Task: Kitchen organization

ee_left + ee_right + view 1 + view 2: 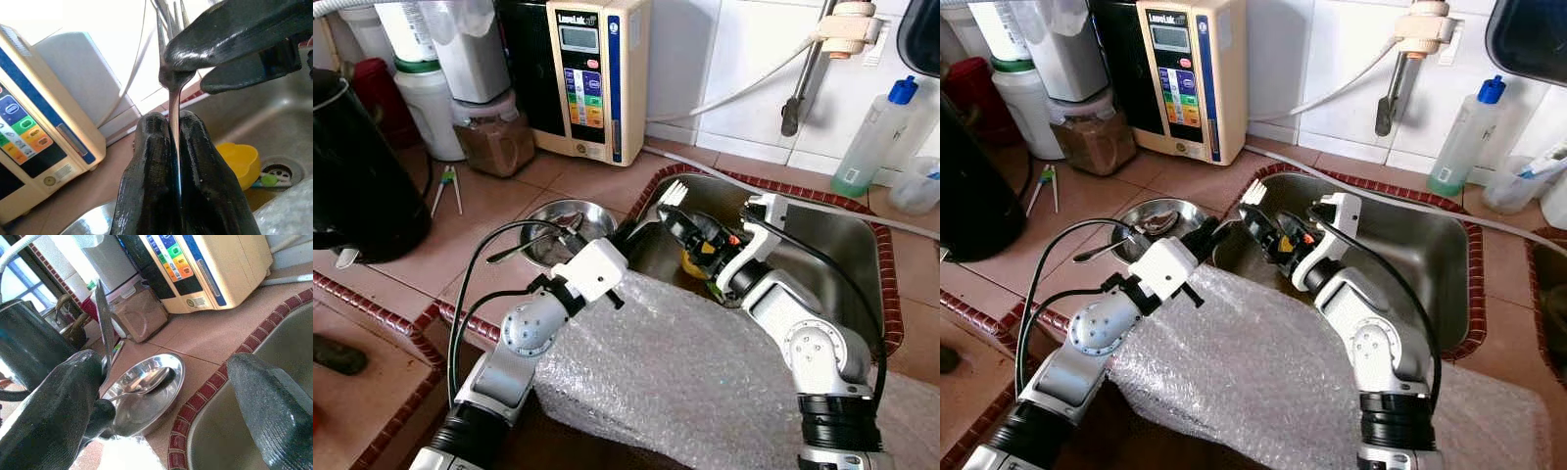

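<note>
So, head views first: left gripper (pixel 625 235) clamped on a fork (pixel 672 193) by its handle, tines poking up at the far-left corner of the sink (pixel 842 245). Right gripper (pixel 680 223) reaching in from the other side, fingers spread, meeting the fork just below the tines. Steel plate (pixel 548 211) sitting on the tiled counter (pixel 607 181) just left of the sink, spoon (pixel 1107 252) resting across it with the handle hanging off the near rim. Something yellow down in the basin behind the right gripper, can't really tell what from here. Bubble wrap (pixel 705 382) draped over the counter edge under both arms. Black kettle (pixel 357 176) off to the left, cream water machine (pixel 592 73) against the wall, plastic bottle with blue cap (pixel 873 137) on the far right.

Left wrist view next: two black fingers (pixel 146 181) pinched tight on the fork's thin handle, tines up top. Right gripper's fingers (pixel 234 36) right at the fork's neck, the upper one touching it. Yellow bowl-ish thing (pixel 239 159) near the drain.

Right wrist view: wide open, one finger (pixel 54 411) against the fork, the other (pixel 274 406) well apart over the sink rim. Plate and spoon between them in the background.
</note>
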Tool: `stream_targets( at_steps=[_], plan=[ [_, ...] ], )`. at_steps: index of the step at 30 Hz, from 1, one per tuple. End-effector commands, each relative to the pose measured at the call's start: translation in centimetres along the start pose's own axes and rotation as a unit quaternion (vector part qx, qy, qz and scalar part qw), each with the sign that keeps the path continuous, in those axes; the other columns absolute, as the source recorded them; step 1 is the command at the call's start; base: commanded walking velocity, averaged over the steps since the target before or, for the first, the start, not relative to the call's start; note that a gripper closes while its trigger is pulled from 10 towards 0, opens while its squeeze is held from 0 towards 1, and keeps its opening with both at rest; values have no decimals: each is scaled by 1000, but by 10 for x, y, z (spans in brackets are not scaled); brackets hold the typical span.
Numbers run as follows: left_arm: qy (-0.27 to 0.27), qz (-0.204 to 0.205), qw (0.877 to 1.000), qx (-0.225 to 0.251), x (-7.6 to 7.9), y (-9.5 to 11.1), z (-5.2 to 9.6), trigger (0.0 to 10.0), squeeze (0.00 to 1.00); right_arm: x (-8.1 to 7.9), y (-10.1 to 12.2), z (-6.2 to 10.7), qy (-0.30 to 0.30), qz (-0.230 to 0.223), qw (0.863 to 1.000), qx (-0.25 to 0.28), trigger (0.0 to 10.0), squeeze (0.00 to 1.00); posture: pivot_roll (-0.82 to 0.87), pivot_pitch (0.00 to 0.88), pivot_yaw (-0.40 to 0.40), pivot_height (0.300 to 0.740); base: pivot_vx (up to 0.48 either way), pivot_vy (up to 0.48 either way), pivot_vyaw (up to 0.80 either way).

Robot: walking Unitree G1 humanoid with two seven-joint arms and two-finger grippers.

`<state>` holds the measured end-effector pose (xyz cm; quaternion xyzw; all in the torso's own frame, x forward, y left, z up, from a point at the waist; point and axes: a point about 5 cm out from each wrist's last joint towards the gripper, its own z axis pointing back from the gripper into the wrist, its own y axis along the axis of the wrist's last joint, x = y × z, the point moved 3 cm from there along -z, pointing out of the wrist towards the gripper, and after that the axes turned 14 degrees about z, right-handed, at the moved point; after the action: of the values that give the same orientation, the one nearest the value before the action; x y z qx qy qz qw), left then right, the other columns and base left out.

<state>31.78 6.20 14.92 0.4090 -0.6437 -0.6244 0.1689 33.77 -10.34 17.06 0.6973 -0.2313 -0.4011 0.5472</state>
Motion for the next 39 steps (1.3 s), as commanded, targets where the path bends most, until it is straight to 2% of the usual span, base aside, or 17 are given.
stream_targets(
  at_steps=[1,2,5,6,9,10,11,12,17,25,26,35,39],
  plan=[
    [-11,-7,1000,18,2,10,-6,3020,0,-6,7,0,14,11,1000,8,10000,0,-76,6,60,740,0,0,0],
    [-4,-4,1000,20,3,11,-7,3412,0,-5,8,0,12,10,1000,12,10000,0,-76,6,63,740,0,0,0],
    [14,14,1000,21,5,10,-10,3333,0,-4,10,-1,4,4,1000,17,10000,0,-74,5,63,740,0,0,0],
    [15,18,1000,20,8,9,-12,4157,0,-4,10,-1,1,-3,1000,21,10000,0,-74,5,63,740,0,0,0],
    [24,20,999,20,10,8,-14,3961,0,-4,10,-2,-8,-12,999,29,10000,0,-68,3,59,740,0,0,0],
    [27,22,999,20,10,8,-14,3765,0,-4,10,-3,-13,-16,999,31,4980,0,-61,1,51,740,0,0,0],
    [30,25,999,21,10,8,-13,3686,0,-3,9,-3,-19,-20,999,33,3882,0,-61,1,51,740,0,0,0],
    [32,28,999,21,10,7,-13,3490,0,-2,10,-3,-24,-24,999,39,0,0,-58,1,48,740,0,0,0],
    [38,30,999,19,12,5,-12,3333,0,5,12,-4,-53,-38,997,52,0,0,-56,0,45,740,0,0,0],
    [21,30,999,23,22,5,-14,2627,0,18,19,-5,-103,-55,990,75,0,0,-63,0,48,740,0,0,0],
    [20,29,999,23,22,5,-14,2314,0,19,19,-5,-108,-59,990,76,0,0,-63,0,48,740,0,0,0],
    [19,28,999,25,25,5,-15,2471,0,28,10,-3,-158,-74,982,71,0,0,-64,0,46,740,0,0,0],
    [24,26,999,24,23,4,-16,2627,0,39,8,-2,-190,-83,976,67,0,0,-64,0,47,740,0,0,0]
  ],
)
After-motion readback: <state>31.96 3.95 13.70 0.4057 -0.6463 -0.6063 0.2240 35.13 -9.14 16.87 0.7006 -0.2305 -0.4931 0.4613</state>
